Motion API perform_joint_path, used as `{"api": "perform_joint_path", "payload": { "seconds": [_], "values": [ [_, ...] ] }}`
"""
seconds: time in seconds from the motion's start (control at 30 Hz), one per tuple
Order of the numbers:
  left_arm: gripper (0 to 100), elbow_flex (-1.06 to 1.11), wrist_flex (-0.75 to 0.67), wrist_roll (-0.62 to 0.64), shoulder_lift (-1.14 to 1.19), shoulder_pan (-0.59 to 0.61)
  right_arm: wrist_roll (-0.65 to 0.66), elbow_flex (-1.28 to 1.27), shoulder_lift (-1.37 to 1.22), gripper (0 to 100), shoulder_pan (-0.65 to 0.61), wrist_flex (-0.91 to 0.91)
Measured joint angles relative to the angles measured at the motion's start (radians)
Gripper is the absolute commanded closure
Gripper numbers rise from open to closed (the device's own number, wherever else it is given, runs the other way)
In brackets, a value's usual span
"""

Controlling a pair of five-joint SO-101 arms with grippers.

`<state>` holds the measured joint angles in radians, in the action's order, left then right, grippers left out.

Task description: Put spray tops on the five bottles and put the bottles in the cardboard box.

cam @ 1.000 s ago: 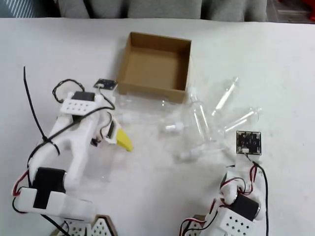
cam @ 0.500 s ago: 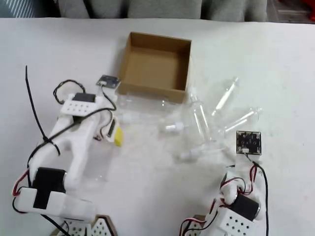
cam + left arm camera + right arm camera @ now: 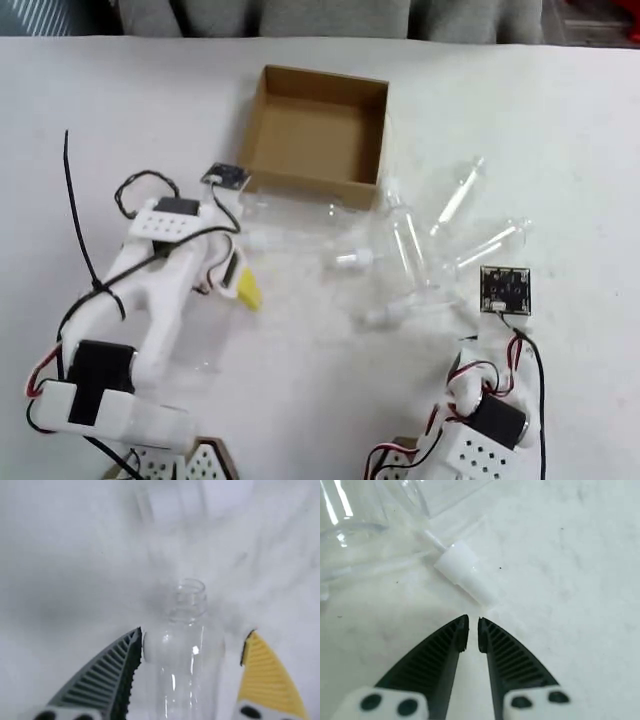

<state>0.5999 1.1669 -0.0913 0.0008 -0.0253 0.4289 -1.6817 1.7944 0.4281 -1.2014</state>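
Bottles (image 3: pixel 405 238) of clear plastic lie on their sides on the white table (image 3: pixel 560 120), scattered just beside the cardboard box (image 3: pixel 310 186), which from above looks empty. A few small white spray tops (image 3: pixel 352 259) lie loose among them. The left arm (image 3: pixel 150 290) reaches in from the near left with its yellow finger (image 3: pixel 246 290) low over the table, and the right arm (image 3: pixel 490 420) sits folded at the near right. From the left wrist, the left gripper (image 3: pixel 192 645) is spread wide around an uncapped bottle (image 3: pixel 182 670). Its grey finger (image 3: pixel 125 670) sits against one side, while the yellow one stands just clear of the other, so nothing is clamped. The bottle's open neck points away from the camera. From the right wrist, the right gripper (image 3: pixel 471 632) is pinched nearly together on nothing, its tips just short of a white spray top (image 3: pixel 465 575) whose thin dip tube (image 3: pixel 434 539) runs off toward more bottles. I'd judge the job is barely begun, at the first capping. Next the left jaws need to close on the bottle, and the right ones must part to take that top.
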Motion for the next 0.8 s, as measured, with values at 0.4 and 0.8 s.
{"api": "perform_joint_path", "payload": {
  "seconds": [0.4,0.8],
  "values": [
    [94,0.000,-0.026,-0.008,0.000,-0.003,0.000,0.000,0.000,98.1,0.000,0.000],
    [94,0.000,-0.098,0.021,0.000,0.103,0.135,0.110,0.002,98.1,-0.091,0.069]
  ]
}}
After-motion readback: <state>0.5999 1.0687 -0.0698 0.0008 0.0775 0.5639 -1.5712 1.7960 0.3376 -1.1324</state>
